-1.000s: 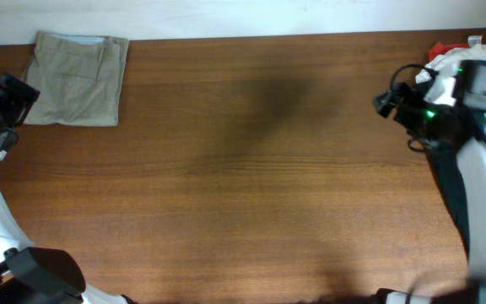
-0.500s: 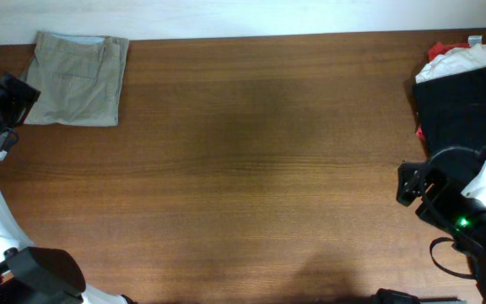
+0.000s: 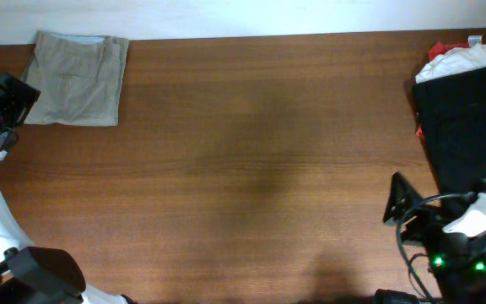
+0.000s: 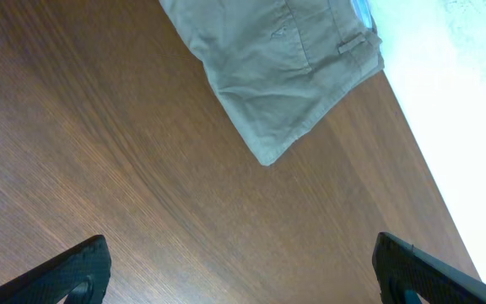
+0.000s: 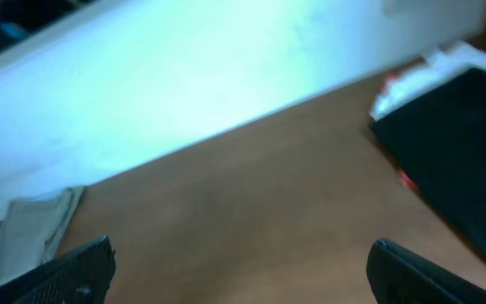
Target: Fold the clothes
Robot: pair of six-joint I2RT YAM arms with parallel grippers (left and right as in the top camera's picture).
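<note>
Surface: a brown wooden table (image 3: 243, 169), with a white wall (image 3: 226, 17) along its far edge.
Khaki garment (image 3: 78, 78): folded flat at the table's far left corner, its waistband toward the wall.
Pile: at the far right edge, a black garment (image 3: 462, 118) lies on top. White cloth (image 3: 467, 59) and a bit of red cloth (image 3: 441, 51) show from under its far end.
Left gripper (image 4: 241, 274): at the left edge, just beside the khaki garment. Its fingers are wide apart and hold nothing.
Right gripper (image 5: 243, 270): toward the near right corner, close to the black garment's near end. Its fingers are wide apart and empty.
</note>
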